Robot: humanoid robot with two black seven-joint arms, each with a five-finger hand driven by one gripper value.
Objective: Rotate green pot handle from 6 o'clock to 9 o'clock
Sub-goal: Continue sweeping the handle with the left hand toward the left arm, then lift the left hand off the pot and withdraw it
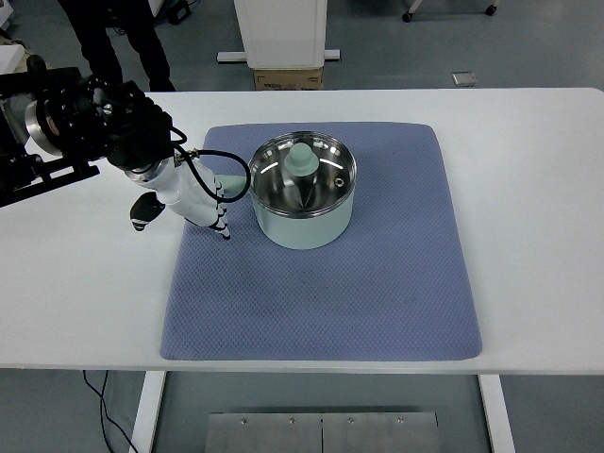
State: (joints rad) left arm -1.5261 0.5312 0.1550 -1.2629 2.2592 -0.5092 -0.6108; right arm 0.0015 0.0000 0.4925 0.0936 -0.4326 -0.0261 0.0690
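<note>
A pale green pot (304, 225) with a shiny steel inside stands on the blue-grey mat (377, 283), near its back middle. Its green handle (232, 183) points left, toward 9 o'clock. My left hand (219, 209), white with dark fingertips, comes in from the left edge and sits over the handle's outer end, fingers curled down around it. A small pale green knob-like piece (302, 160) sits on top of the pot's glass lid. No right hand shows in the picture.
The mat lies on a white table (528, 189). A black cable (222, 162) loops from my left wrist near the pot's rim. A person's dark legs (118, 42), a white stand (280, 33) and a cardboard box (288, 78) are beyond the table's far edge.
</note>
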